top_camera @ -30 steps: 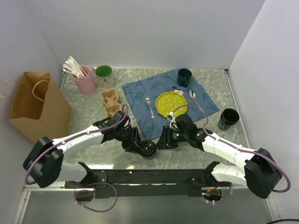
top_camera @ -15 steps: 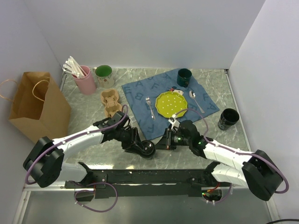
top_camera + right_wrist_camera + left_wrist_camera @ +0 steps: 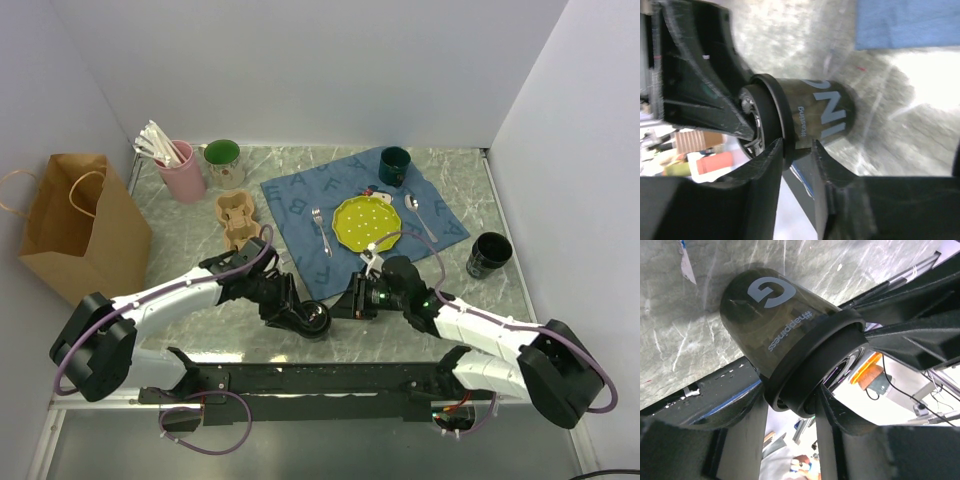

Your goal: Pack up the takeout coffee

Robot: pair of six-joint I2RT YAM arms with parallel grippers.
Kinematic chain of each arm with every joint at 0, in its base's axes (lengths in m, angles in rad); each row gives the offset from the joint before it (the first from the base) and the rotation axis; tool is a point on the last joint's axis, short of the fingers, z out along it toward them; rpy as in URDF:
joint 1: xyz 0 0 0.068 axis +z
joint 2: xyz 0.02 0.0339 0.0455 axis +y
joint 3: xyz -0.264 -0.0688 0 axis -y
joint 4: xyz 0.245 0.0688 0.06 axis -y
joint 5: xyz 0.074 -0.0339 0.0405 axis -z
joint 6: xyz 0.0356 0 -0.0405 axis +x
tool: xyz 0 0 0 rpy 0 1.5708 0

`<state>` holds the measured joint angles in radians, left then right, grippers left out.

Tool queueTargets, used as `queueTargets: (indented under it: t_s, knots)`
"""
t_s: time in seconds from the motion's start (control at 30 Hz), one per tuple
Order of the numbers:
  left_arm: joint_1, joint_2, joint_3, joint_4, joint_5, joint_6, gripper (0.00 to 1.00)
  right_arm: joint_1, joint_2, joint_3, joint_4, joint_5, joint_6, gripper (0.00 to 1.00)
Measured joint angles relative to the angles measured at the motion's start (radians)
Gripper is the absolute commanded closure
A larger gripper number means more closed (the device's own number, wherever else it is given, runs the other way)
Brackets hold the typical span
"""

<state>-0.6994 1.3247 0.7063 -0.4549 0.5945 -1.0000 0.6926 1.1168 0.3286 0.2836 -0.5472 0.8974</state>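
The right pincer (image 3: 341, 307) is edging onto the black cup (image 3: 313, 318). The cup is nudging back toward the left pincer (image 3: 298, 316).

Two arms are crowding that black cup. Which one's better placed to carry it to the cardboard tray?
Left, probably. The left gripper clasps the cup, and the cardboard tray and paper bag sit on its side; the right gripper would reach across.
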Motion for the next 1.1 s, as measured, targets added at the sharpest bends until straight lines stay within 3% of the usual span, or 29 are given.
queueTargets:
  t_s: [0.2, 0.4, 0.57, 0.9, 1.1]
  knots:
    - [-0.014, 0.009, 0.064, -0.068, -0.056, 0.017, 0.53, 0.017, -0.023, 0.203, -0.402, 0.068, -0.122, 0.53]
    - [-0.023, 0.042, 0.167, -0.172, -0.156, 0.053, 0.49, 0.018, -0.031, 0.348, -0.617, 0.115, -0.205, 0.52]
    - [-0.022, 0.041, 0.201, -0.223, -0.224, 0.068, 0.37, 0.018, -0.049, 0.384, -0.720, 0.138, -0.238, 0.52]
    - [-0.009, 0.044, 0.303, -0.320, -0.282, 0.095, 0.26, 0.018, -0.050, 0.458, -0.840, 0.175, -0.295, 0.52]
    - [0.000, 0.039, 0.354, -0.332, -0.280, 0.098, 0.25, 0.018, -0.049, 0.509, -0.884, 0.200, -0.327, 0.52]
